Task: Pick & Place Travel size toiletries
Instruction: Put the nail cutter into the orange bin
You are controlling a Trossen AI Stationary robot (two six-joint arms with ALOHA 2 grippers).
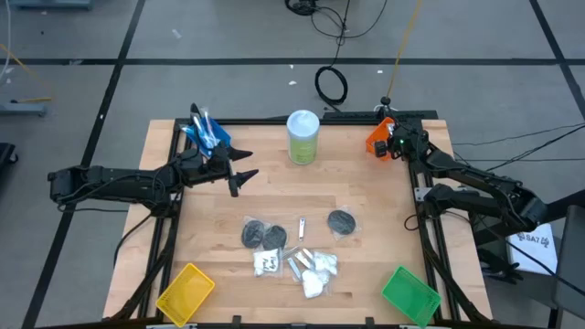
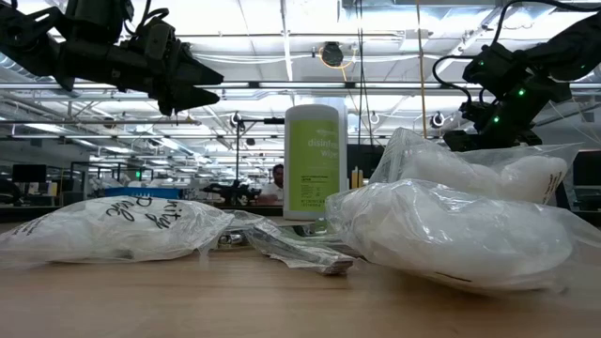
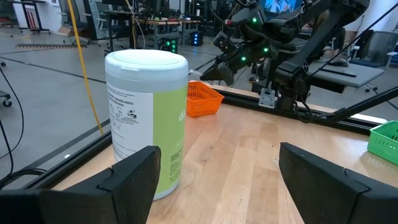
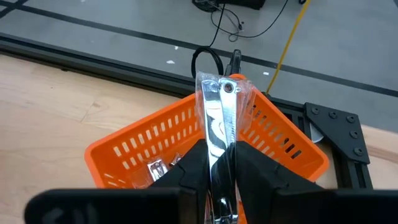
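My right end effector [image 4: 217,163] hangs directly over the orange bin [image 4: 155,146] at the far right corner of the table [image 1: 366,196]. Its fingers are pinched narrow on a silver nail clipper in a clear sleeve [image 4: 219,118], which stands upright above the fingertips. Below the end effector, in the bin, lies at least one more small silver item [image 4: 157,169]; I cannot tell what it is.

My left end effector [image 1: 239,172] hovers above the table with its fingers spread wide and nothing between them. Just behind it sits the blue bin [image 1: 207,134], with blue and white sticks [image 1: 203,123] standing out of it. Ahead of its fingertips stands the pale-green canister [image 3: 147,118], upright, white lid on.

The rest of the toiletries lie loose on the table, well apart from both end effectors, toward the near edge: dark round discs [image 1: 341,221], a small silver tube [image 1: 301,228], white packets [image 1: 314,279].

The yellow bin [image 1: 186,292] and the green bin [image 1: 409,294] sit at the near corners; I see nothing in them.
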